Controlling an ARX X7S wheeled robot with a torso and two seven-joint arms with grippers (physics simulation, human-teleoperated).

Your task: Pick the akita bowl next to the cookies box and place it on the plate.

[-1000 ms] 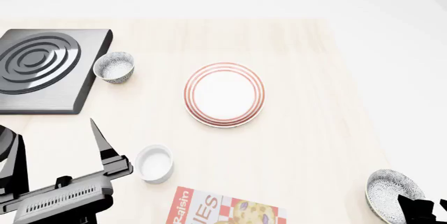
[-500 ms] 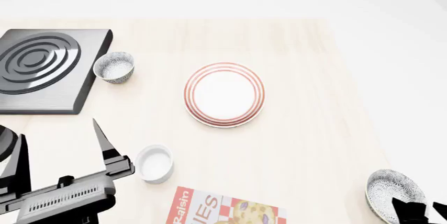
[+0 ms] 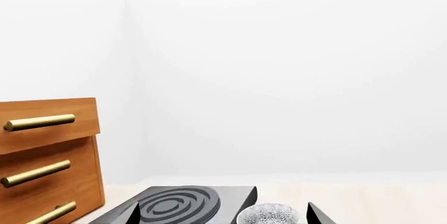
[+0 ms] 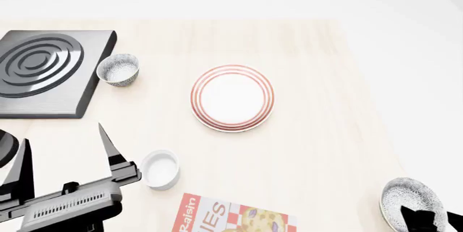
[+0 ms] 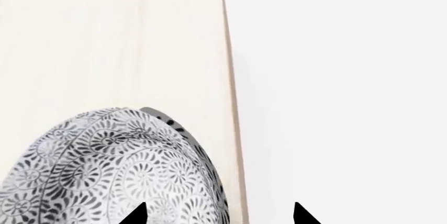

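Note:
The akita bowl [image 4: 409, 199] sits at the table's near right corner, to the right of the cookies box [image 4: 230, 218]. Up close its swirl-patterned wall [image 5: 104, 174] fills the lower left of the right wrist view. My right gripper [image 4: 431, 221] is open at the bowl's near side. In the wrist view this gripper [image 5: 218, 214] straddles the bowl's rim: one tip is over the bowl, the other past the table edge. The red-ringed plate [image 4: 233, 98] lies mid-table, bare. My left gripper [image 4: 65, 153] hangs open near the front left, holding nothing.
A twin speckled bowl [image 4: 118, 69] stands beside the black stove [image 4: 47, 72]; the left wrist view shows this bowl [image 3: 271, 216] and the stove [image 3: 183, 204] ahead. A white ramekin [image 4: 160, 169] sits by the left gripper. A wooden drawer cabinet [image 3: 49, 156] stands beyond.
My right gripper has slid left in the head view, further over the bowl. The left gripper has drifted slightly lower and to the right.

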